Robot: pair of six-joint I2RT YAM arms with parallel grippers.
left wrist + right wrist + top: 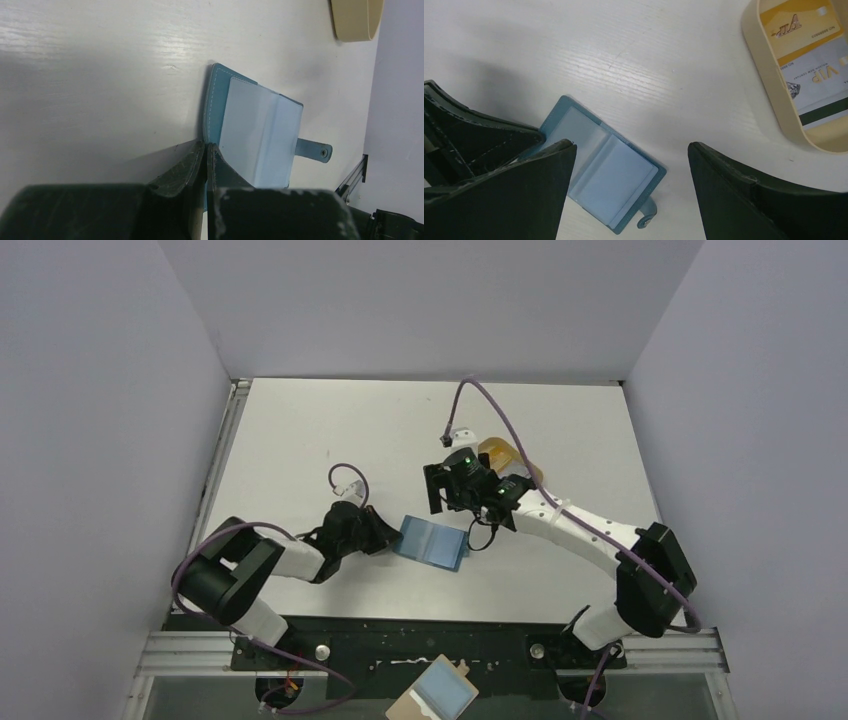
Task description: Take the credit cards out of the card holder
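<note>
The card holder [435,541] lies open on the white table, its pale blue pockets facing up [260,135] and its snap tab [314,150] sticking out. My left gripper [396,535] is shut on the holder's left cover edge [206,150]. My right gripper [452,495] hangs open above the table with nothing between its fingers [629,147]; the holder [604,170] shows below it. Two credit cards lie in the tan tray [769,75]: a gold one [799,22] and a pale one with a dark stripe [819,80].
The tan tray [500,453] sits just behind the right wrist, partly hidden by it, and shows at the top right of the left wrist view [355,20]. A tan board with a light-blue rectangle [440,692] lies below the table's near edge.
</note>
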